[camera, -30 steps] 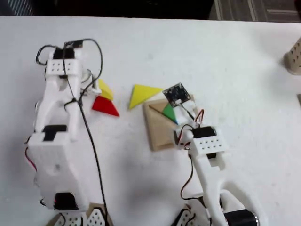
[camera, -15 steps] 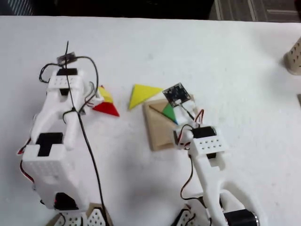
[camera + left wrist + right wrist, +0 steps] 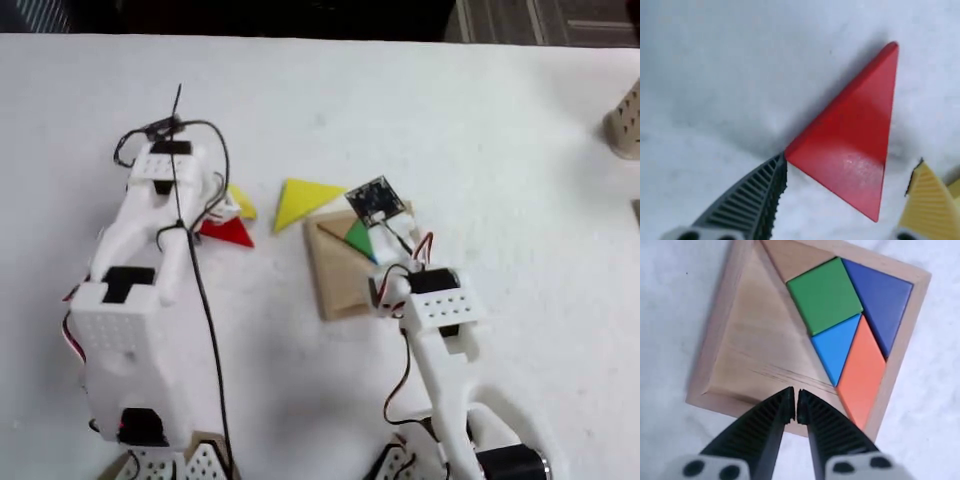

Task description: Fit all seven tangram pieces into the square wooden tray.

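Tray (image 3: 714, 340) of pale wood, set cornerwise on the white surface (image 3: 500, 120) in front of the right arm. Holds four pieces packed edge to edge on one side: green square (image 3: 825, 295), dark blue triangle (image 3: 881, 297), light blue triangle (image 3: 837, 347), orange parallelogram (image 3: 862, 377). Shows bare wood across the other half.

Right pincer (image 3: 794, 402) above the tray's rim, its two dark fingers almost touching, nothing between them.

Large yellow triangle (image 3: 303, 198) flat on the surface, outside the tray and just beside its far corner.

Red triangle (image 3: 855, 145) also flat on the surface, apart from the tray, on the left arm's side.

Left pincer (image 3: 851, 162) low over the red triangle and spread wide, one finger to each side. Dark ribbed finger (image 3: 757, 200) with its tip at one corner of the red piece; yellow ribbed finger (image 3: 927, 200) just off the opposite edge, a thin gap between. Straddles the piece without clamping it.
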Controlling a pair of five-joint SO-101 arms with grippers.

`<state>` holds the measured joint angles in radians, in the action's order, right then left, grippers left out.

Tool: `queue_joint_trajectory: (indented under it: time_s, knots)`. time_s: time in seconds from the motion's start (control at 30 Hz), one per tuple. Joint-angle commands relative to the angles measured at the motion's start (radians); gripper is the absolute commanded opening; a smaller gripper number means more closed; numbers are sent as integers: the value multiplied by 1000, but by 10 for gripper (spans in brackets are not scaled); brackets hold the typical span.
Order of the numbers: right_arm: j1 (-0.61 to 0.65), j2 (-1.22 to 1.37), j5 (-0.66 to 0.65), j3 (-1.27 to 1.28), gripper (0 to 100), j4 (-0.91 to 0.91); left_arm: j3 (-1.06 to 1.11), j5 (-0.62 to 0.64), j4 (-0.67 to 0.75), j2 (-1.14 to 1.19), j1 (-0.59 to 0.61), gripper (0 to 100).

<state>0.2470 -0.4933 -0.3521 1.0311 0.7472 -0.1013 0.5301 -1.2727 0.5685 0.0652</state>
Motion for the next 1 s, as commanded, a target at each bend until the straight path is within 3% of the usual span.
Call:
queue_joint_trajectory:
  time_s: [0.0,0.57,0.7,0.97]
  knots:
    - [12,-39,-9,-8,24,-10,-107,29,-55,8,2,389]
    - [12,-36,-9,-8,24,-10,-160,-78,-77,19,41,389]
    - [12,-36,-9,-8,24,-10,-150,-170,-44,21,22,388]
    - [13,-36,-9,-8,24,-10,-150,-120,-44,22,15,388]
